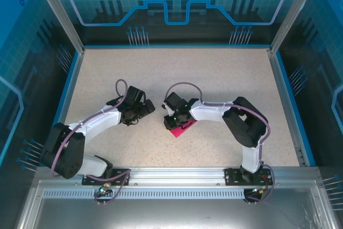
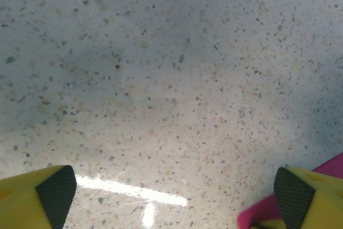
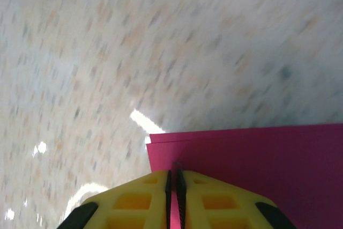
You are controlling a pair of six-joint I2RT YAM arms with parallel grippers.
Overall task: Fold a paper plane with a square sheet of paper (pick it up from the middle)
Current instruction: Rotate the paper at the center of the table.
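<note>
I see my left end effector (image 2: pixel 175 189) spread wide above the speckled desk (image 2: pixel 161 79). My right end effector (image 3: pixel 172 179) is right at the folded pink paper sheet (image 3: pixel 257 159), which lies near the middle of the desk.

The top view looks steeply down from high behind the near edge, far enough to take in the whole counter (image 1: pixel 225 73). The left wrist view sits low and close over the counter, facing forward and down past the left gripper (image 2: pixel 174 194), whose fingers (image 2: pixel 56 194) frame its bottom corners. The right wrist view is as close, tilted and blurred, looking past the right gripper (image 3: pixel 174 186). All three share the paper (image 1: pixel 181 128): a sliver at the left wrist view's lower right, a broad stretch in the right's.
</note>
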